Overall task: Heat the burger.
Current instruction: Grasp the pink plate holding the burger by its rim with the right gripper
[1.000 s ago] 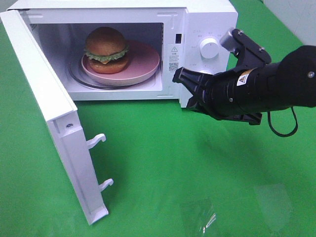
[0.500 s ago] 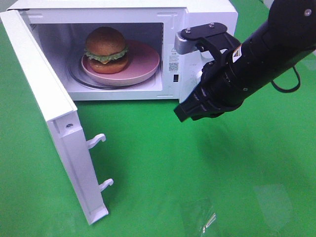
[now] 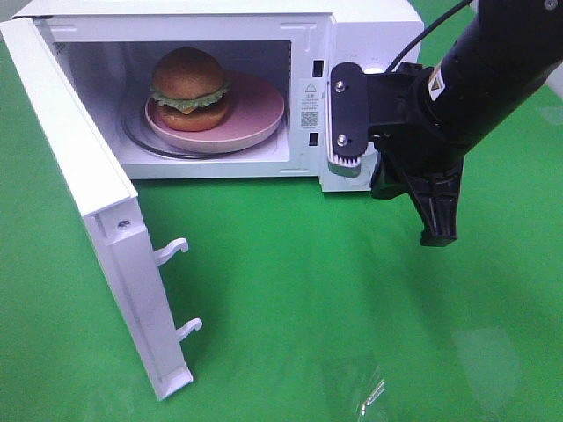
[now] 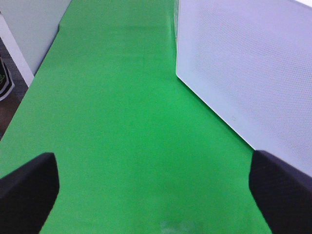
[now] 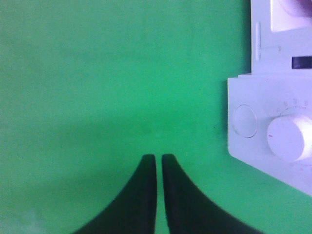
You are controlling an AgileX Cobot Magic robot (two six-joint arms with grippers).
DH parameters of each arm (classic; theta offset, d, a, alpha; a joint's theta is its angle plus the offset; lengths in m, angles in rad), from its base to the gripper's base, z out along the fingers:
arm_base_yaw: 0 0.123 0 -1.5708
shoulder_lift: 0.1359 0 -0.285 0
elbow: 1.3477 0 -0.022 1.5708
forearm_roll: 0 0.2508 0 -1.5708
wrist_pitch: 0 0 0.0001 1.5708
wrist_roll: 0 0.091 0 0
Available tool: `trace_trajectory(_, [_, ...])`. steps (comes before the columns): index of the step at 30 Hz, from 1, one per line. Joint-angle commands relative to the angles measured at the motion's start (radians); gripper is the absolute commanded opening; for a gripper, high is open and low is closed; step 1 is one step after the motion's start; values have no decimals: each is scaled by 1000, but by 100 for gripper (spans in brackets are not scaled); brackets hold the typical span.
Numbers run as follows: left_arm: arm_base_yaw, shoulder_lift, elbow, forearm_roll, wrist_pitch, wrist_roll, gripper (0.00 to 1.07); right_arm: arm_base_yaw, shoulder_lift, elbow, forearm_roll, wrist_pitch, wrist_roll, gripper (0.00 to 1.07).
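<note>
The burger (image 3: 188, 88), a glossy brown bun with green lettuce and a patty, sits on a pink plate (image 3: 259, 110) inside the open white microwave (image 3: 369, 26). The microwave door (image 3: 97, 220) stands swung out to the left. My right gripper (image 3: 438, 236) hangs fingers-down in front of the control panel, right of the cavity, above the green cloth. In the right wrist view its fingers (image 5: 157, 158) are together and hold nothing, beside the white knob (image 5: 290, 136). My left gripper (image 4: 156, 195) is wide open and empty over bare cloth, and it is outside the high view.
A green cloth (image 3: 290, 290) covers the table. The open door's two latch hooks (image 3: 171, 251) stick out to the right. A white dotted microwave panel (image 4: 248, 63) stands close beside my left gripper. A small shiny scrap (image 3: 374, 396) lies at the front.
My right arm has swung from pointing left across the panel to hanging fingers-down in front of it, and the wrist has turned. The burger, plate and door have not moved.
</note>
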Motion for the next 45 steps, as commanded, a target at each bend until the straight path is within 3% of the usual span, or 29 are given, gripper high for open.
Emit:
trace_trajectory(1, [1, -18, 2, -4, -6, 2, 98, -2, -9, -6, -29, -23, -177, 12])
trace_trajectory(9, [1, -18, 2, -4, -6, 2, 98, -1, -9, -6, -81, -84, -209, 15])
trace_trajectory(13, [1, -18, 2, -4, -6, 2, 98, 0, -9, -6, -81, -139, -139, 27])
trace_trajectory(15, [1, -18, 2, -4, -6, 2, 98, 0, -9, -6, -82, -193, -36, 55])
trace_trajectory(18, [1, -18, 2, -4, -6, 2, 98, 0, -9, -6, -82, -204, -18, 62])
trace_trajectory(19, [1, -18, 2, -4, -6, 2, 98, 0, -9, -6, -92, -225, 11, 80])
trace_trajectory(20, [1, -18, 2, -4, -6, 2, 98, 0, -9, -6, -92, -225, 11, 80])
trace_trajectory(21, [1, -18, 2, -4, -6, 2, 98, 0, -3, -6, -110, -233, 18, 93])
trace_trajectory(22, [1, -18, 2, -4, -6, 2, 98, 0, -3, -6, -110, -233, 18, 93])
trace_trajectory(23, [1, -18, 2, -4, -6, 2, 98, 0, 8, -6, -115, -236, 20, 101])
trace_trajectory(31, [1, -18, 2, -3, -6, 2, 98, 17, 56, -35, -125, -251, 22, 99])
trace_trajectory(45, [1, -18, 2, -3, -6, 2, 98, 88, 181, -186, -252, -259, 94, 96])
